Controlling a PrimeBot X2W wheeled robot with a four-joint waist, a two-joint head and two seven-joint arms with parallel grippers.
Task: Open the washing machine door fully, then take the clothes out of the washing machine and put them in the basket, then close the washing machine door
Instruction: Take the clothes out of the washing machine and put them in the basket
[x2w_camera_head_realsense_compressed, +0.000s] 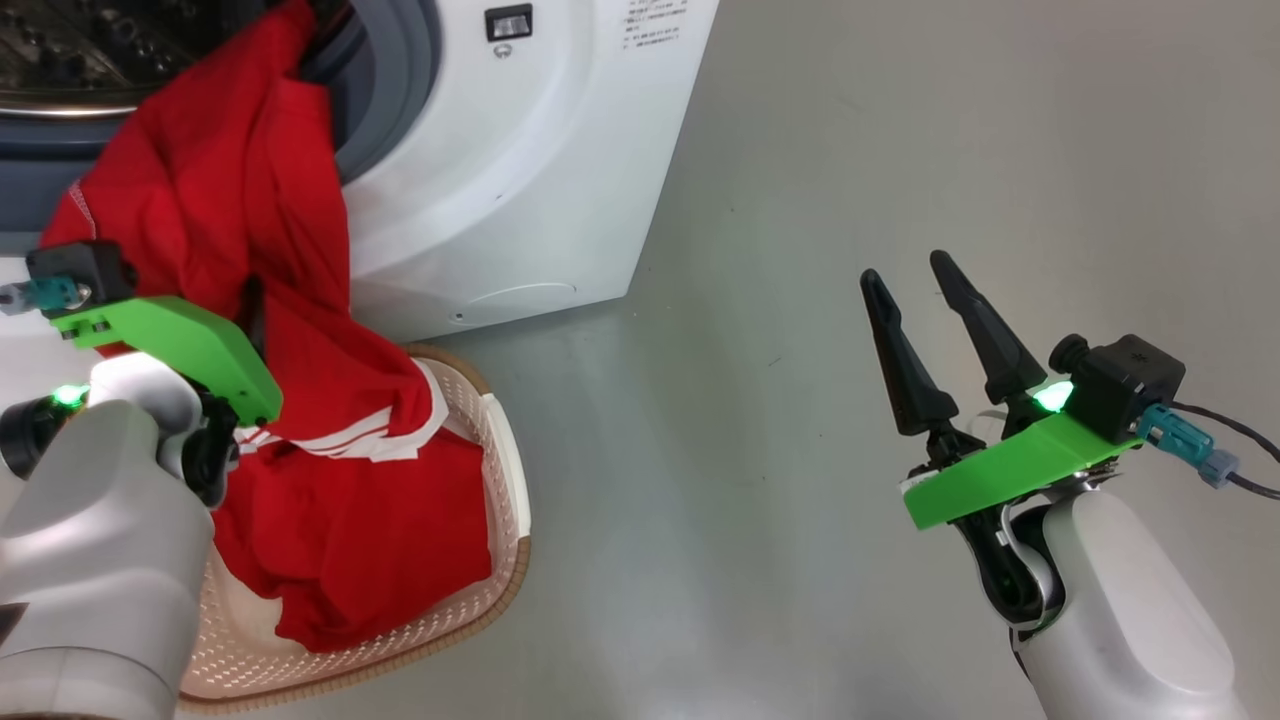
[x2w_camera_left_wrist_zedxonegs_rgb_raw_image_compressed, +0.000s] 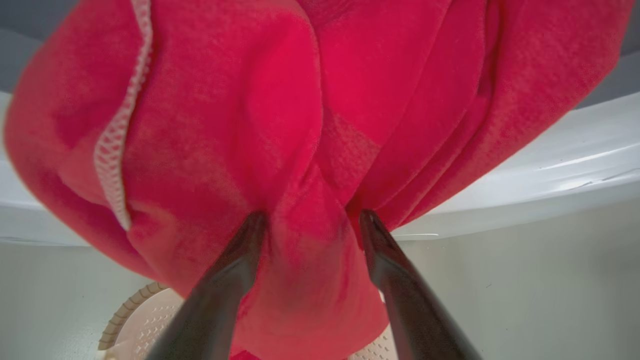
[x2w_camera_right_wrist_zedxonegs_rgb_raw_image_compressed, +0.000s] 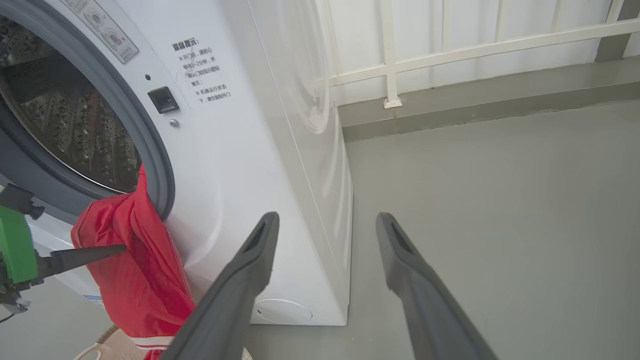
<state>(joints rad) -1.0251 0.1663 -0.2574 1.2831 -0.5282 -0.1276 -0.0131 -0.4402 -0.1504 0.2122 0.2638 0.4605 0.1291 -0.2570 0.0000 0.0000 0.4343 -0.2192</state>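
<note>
Left wrist view: left jaws open astride clothes (x2w_camera_left_wrist_zedxonegs_rgb_raw_image_compressed: 300, 125); right jaws open, empty. Best pinch a deep fold, then lower into basket (x2w_camera_head_realsense_compressed: 506, 455).

One washing machine (x2w_camera_head_realsense_compressed: 520, 150), one basket (x2w_camera_head_realsense_compressed: 512, 500), one left hand (x2w_camera_left_wrist_zedxonegs_rgb_raw_image_compressed: 310, 220), one right hand (x2w_camera_head_realsense_compressed: 905, 268), clothes (x2w_camera_head_realsense_compressed: 230, 200) number unclear.

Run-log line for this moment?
left gripper: open, fingers astride red garment | garment: hangs from washing machine into basket | right gripper: open, empty
</note>
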